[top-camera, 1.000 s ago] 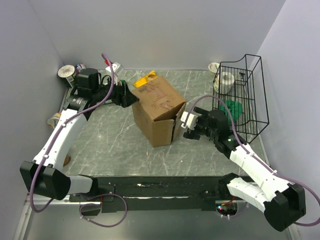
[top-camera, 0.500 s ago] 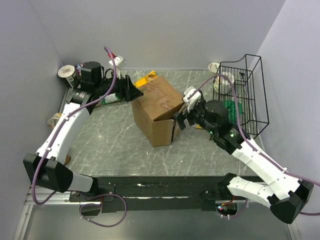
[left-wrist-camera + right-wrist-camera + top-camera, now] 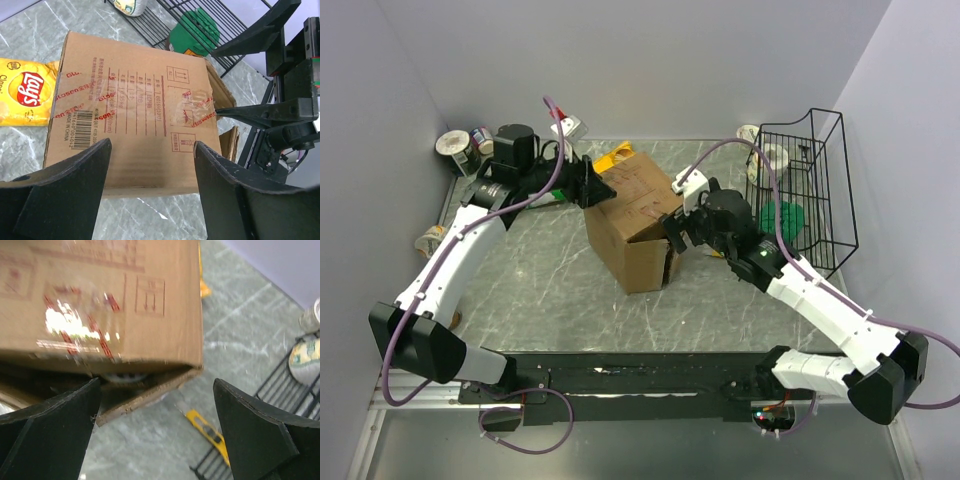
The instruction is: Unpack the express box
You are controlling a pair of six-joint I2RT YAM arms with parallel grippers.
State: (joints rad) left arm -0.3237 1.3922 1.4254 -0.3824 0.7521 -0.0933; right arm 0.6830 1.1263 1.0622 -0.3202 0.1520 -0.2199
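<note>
Wide-open left jaws, gripping nothing, with black fingers (image 3: 60,195) framing the taped, red-printed top face of the cardboard box (image 3: 135,110) near its far left corner; contact impossible to tell. Wide-open right jaws too, likewise empty, with fingers (image 3: 45,425) framing the box's right-hand side, where a flap (image 3: 145,392) hangs ajar along the lower edge.

Behind the jaws, the left arm (image 3: 460,250) reaching in from the left and the right arm (image 3: 810,295) from the right, both ending at the box.

Box in the middle of the marbled surface (image 3: 540,280), between the two arms, with tape seam and barcode on the upper face.

Just beyond it, toward the back wall, a yellow crisp bag (image 3: 25,92) lying flat.

Off to the right, a black wire basket (image 3: 817,190) with a green packet (image 3: 782,218) inside, apart from the box.
</note>
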